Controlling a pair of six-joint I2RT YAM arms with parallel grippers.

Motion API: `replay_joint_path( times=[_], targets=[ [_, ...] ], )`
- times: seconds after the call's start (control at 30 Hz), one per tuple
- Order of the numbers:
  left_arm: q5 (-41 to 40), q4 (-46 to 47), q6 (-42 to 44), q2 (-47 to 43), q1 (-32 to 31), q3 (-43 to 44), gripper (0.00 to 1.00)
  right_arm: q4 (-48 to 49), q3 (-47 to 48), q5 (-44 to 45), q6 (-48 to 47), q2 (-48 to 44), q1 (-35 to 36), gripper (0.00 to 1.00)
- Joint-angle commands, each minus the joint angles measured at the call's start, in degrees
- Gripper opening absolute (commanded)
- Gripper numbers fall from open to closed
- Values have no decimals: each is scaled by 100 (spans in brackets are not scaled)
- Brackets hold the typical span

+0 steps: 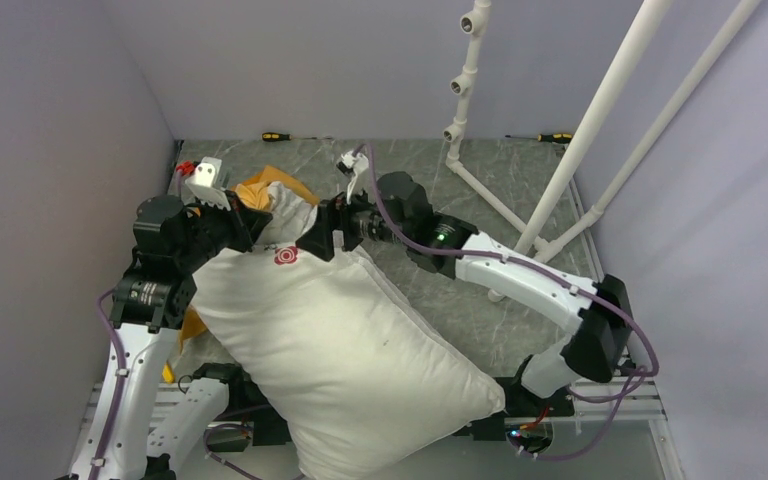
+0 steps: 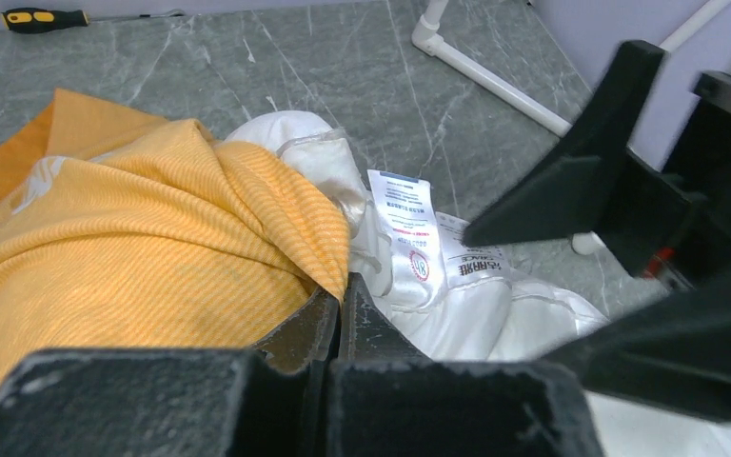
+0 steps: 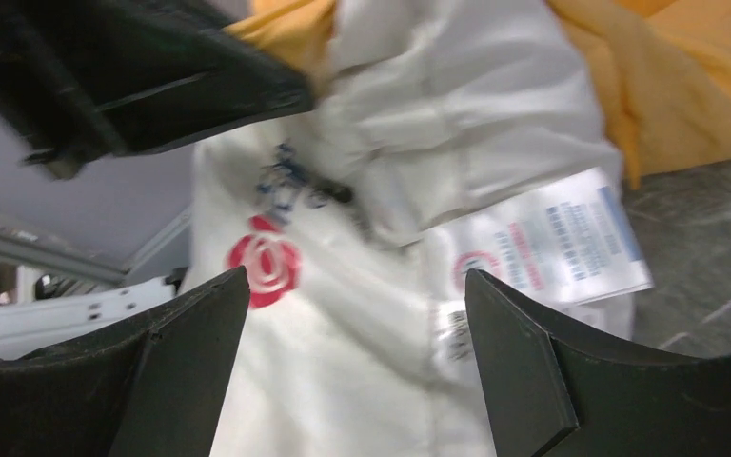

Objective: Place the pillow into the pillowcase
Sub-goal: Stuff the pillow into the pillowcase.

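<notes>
Overhead, grip unclear; left wrist shows left gripper (image 2: pixel 341 295) clamping pillowcase (image 2: pixel 152 238); right gripper (image 3: pixel 357 276) spread over pillow (image 3: pixel 362 381).

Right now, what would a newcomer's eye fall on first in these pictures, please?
The big white pillow sprawls across the table from its near edge, red logo at its far end. There the orange-yellow pillowcase bunches over its corner, pinched in the shut left end effector, while the right end effector stands open beside the logo.
</notes>
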Motion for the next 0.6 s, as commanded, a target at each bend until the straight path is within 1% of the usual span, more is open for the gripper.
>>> replay_joint_path(
  times=[0.0,0.1,0.17,0.3,0.37,0.4,0.43,0.47,0.5,0.53,0.57],
  targets=[
    [200,-12,-140,-99,-62,38,0,-40,604,128,-375,555,-242,87],
    [209,-46,-144,-126,-62,76,0,-157,1193,85,-620,1054,-286,87],
    [201,-88,-139,-130,-54,116,0,-63,1471,-133,-777,1335,-284,86],
    [189,-220,-121,-81,-58,218,0,315,1713,-714,-912,1686,-263,86],
    [166,-248,-143,-54,-56,261,0,663,1620,-1053,-873,1726,-245,83],
    [162,-249,-158,-44,-60,290,0,810,1546,-1186,-809,1727,-239,78],
    [162,-228,-178,-41,-56,318,0,914,1507,-1353,-734,1756,-243,65],
    [167,-198,-195,-18,-54,344,0,918,1544,-1526,-657,1830,-244,30],
    [162,-172,-202,1,-56,403,0,821,1609,-1609,-582,1892,-240,6],
    [127,-190,-181,66,-54,485,0,735,1666,-1766,-509,1945,-236,0],
    [48,-246,-134,133,-56,601,0,670,1674,-1870,-437,1966,-236,0]
  ],
)
